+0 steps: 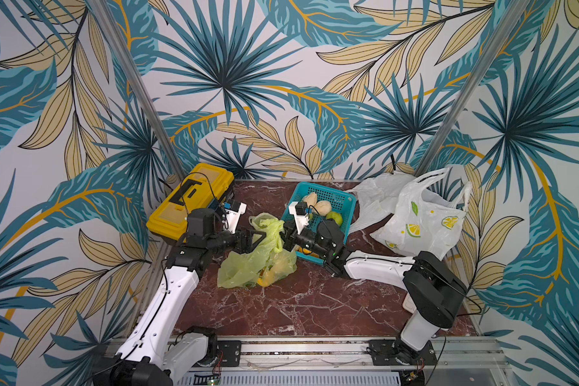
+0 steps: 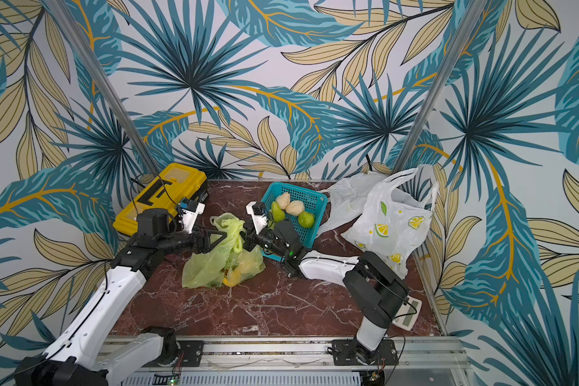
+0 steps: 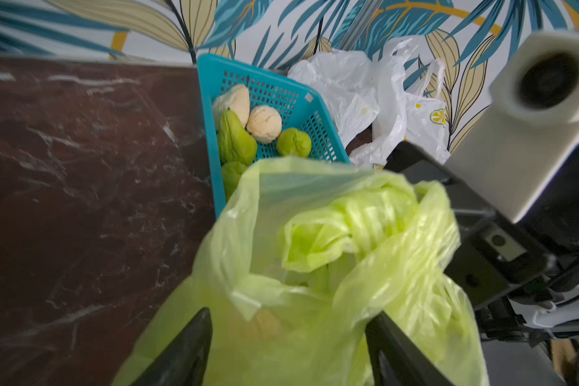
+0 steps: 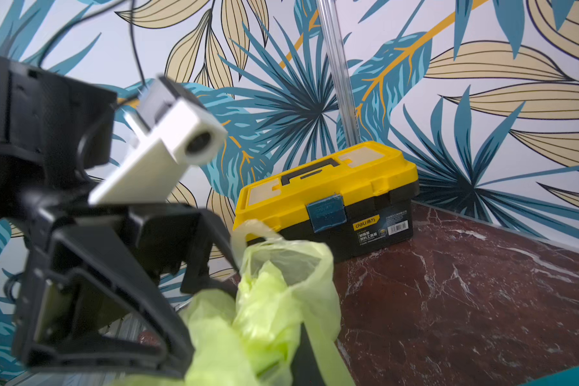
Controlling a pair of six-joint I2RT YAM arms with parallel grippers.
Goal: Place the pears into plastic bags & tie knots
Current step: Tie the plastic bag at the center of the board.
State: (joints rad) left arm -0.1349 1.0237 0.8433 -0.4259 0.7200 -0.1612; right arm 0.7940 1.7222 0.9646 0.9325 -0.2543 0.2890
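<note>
Reading "deli" on yellow toolbox (image 4: 328, 187), lime-green bag (image 4: 274, 300) nearby

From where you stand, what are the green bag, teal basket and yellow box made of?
Green bag: thin translucent plastic film, glossy, crinkled folds. Teal basket: stiff moulded plastic, matte, gridded holes. Yellow box: probably hard plastic, smooth, slightly glossy, moulded lid.
</note>
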